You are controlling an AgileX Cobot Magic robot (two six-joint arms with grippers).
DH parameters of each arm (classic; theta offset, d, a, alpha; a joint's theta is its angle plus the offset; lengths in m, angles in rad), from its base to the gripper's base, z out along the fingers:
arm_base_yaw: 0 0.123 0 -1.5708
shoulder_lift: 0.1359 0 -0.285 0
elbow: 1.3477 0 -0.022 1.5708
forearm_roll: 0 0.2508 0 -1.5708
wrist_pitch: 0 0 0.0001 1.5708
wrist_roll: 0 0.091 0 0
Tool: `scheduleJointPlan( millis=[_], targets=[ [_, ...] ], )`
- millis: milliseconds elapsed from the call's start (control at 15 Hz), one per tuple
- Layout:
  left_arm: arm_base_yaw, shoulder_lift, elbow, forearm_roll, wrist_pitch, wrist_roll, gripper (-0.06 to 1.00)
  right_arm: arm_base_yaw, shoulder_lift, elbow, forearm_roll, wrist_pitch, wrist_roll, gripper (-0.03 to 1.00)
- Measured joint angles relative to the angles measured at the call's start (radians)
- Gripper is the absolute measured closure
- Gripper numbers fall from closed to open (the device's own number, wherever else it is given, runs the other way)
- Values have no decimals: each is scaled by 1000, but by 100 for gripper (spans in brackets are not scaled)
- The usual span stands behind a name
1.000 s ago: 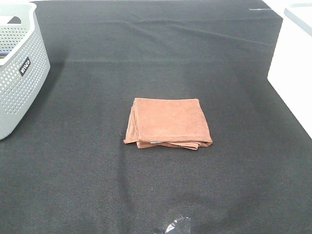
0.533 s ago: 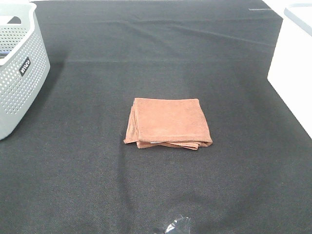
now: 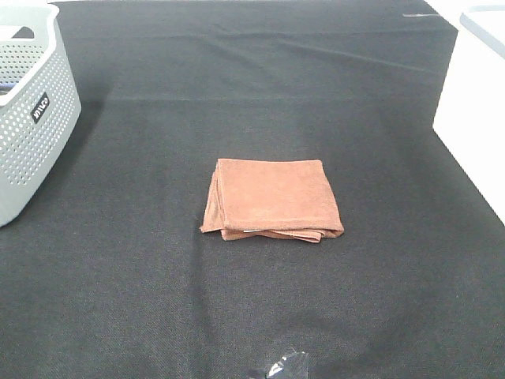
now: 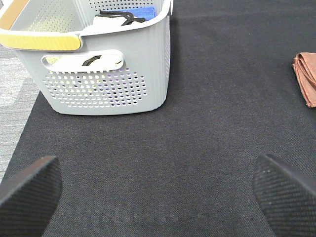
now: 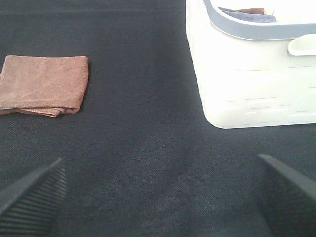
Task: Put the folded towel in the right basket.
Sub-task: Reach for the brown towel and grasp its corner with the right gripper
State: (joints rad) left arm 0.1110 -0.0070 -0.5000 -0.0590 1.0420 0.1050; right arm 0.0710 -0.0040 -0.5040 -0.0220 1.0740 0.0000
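A folded brown towel [image 3: 272,199] lies flat in the middle of the black table; it also shows in the right wrist view [image 5: 44,84] and, by its edge only, in the left wrist view [image 4: 306,76]. The white right basket [image 3: 472,110] stands at the table's right edge, with dark folded cloth inside in the right wrist view [image 5: 252,64]. My left gripper [image 4: 158,190] is open over bare cloth near the grey basket. My right gripper [image 5: 158,192] is open over bare cloth between the towel and the white basket. Neither gripper shows in the high view.
A grey perforated basket [image 3: 31,110] stands at the far left; in the left wrist view [image 4: 98,64] it holds blue and black items. A small shiny object [image 3: 284,367] lies at the table's front edge. Grey floor [image 4: 15,94] shows beyond the table's left edge.
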Motion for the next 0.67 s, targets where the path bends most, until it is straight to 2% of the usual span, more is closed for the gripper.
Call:
scheduleJointPlan(
  millis=[667],
  targets=[
    [0,0,0,0,0,0,-3,0,0,0,0,0,0,-2]
  ],
)
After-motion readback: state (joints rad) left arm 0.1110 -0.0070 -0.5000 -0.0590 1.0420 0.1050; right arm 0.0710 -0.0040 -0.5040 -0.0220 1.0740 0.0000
